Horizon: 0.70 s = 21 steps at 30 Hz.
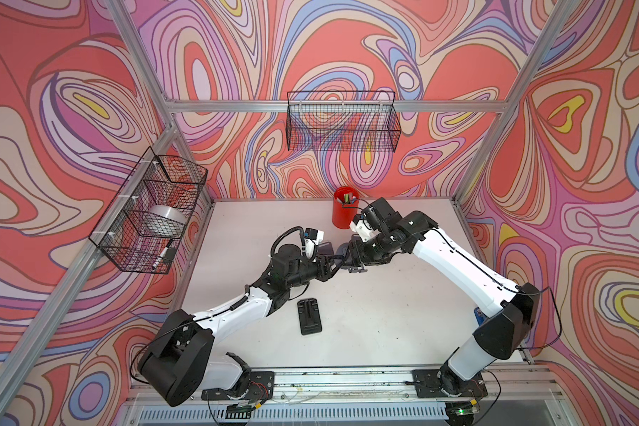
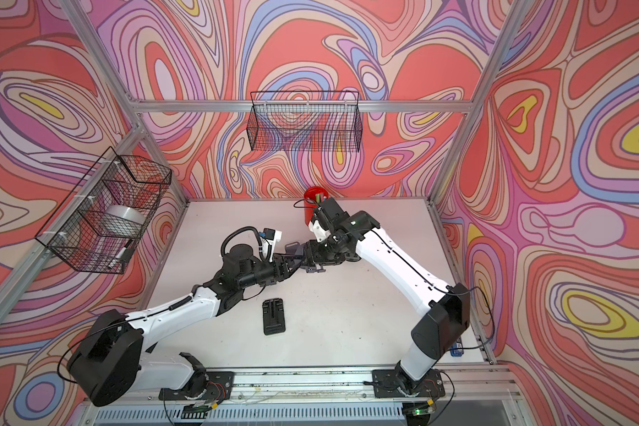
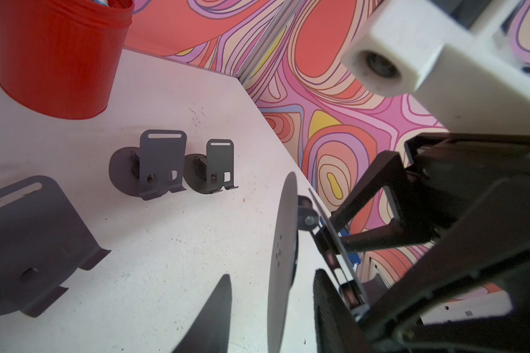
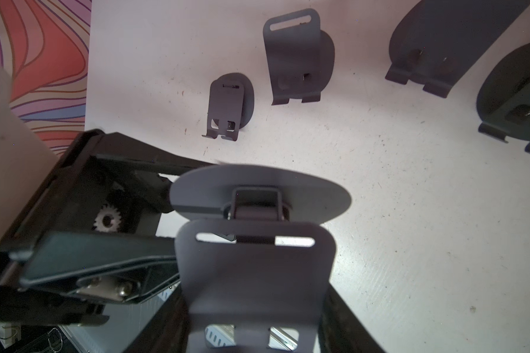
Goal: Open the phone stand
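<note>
My left gripper (image 3: 273,275) has its jaws spread, one on each side of the round foot of the grey metal phone stand (image 4: 254,275). The jaws of my right gripper (image 3: 334,232) pinch its slotted plate, above the white table (image 1: 384,313). In both top views my arms hide most of the stand.

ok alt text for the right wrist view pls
A grey phone stand, unfolded, fills the foreground: its slotted plate is held in the right gripper and its round base hinged open. The left gripper is open beside the base, and four more grey stands sit on the white table beyond.
</note>
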Each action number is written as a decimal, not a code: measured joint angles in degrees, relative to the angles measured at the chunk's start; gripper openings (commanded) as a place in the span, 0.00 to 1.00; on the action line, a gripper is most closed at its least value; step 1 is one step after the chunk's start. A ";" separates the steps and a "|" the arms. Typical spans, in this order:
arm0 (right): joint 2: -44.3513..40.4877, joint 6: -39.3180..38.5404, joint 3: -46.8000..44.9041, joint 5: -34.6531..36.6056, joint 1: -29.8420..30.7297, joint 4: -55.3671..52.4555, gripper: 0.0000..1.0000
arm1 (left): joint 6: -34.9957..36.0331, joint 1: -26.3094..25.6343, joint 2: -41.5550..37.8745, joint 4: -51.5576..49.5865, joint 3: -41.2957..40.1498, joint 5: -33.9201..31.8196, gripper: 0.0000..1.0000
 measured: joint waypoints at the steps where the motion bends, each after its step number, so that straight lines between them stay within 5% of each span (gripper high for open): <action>1: 0.00 0.00 0.00 -0.02 0.00 0.07 0.04 | -0.15 -0.04 0.26 0.15 0.11 0.04 0.40; 15: 0.00 0.39 -0.90 -0.96 0.00 1.88 0.03 | -1.25 -1.16 4.44 0.33 2.49 0.31 0.29; 21: -0.13 0.61 -1.75 -1.11 0.00 2.43 0.03 | -1.51 -1.16 5.73 1.22 3.43 0.31 0.11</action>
